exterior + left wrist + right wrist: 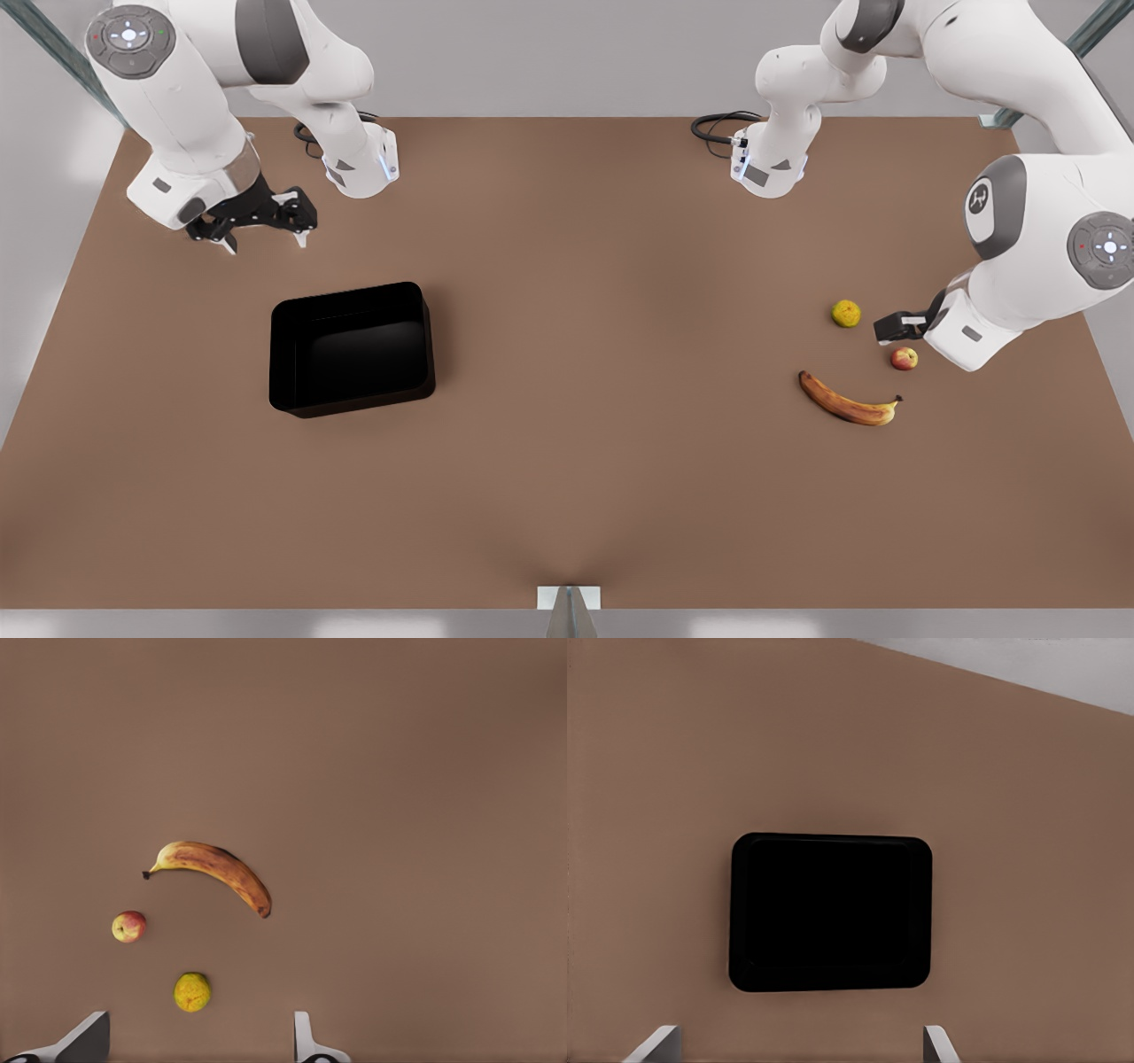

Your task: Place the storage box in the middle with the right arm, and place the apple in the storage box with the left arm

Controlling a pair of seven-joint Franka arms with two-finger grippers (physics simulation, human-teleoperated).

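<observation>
The black rectangular plastic storage box (352, 348) with rounded corners sits empty on the brown table (585, 461), off toward the front view's left rather than in the middle, so neither step of the task looks done. The right gripper (259, 221) hangs above the table just beyond the box's far side, fingers spread wide and holding nothing, apparently poised to come down on a wall. On the front view's right, the small round red apple (904, 358) with a yellowish blush lies between a yellow-green round fruit (846, 313) and a brown-spotted banana (848, 403), touching neither. The left gripper (897, 328) hovers high above the apple, its fingers (306, 1041) parted and empty, probably lining up over it.
</observation>
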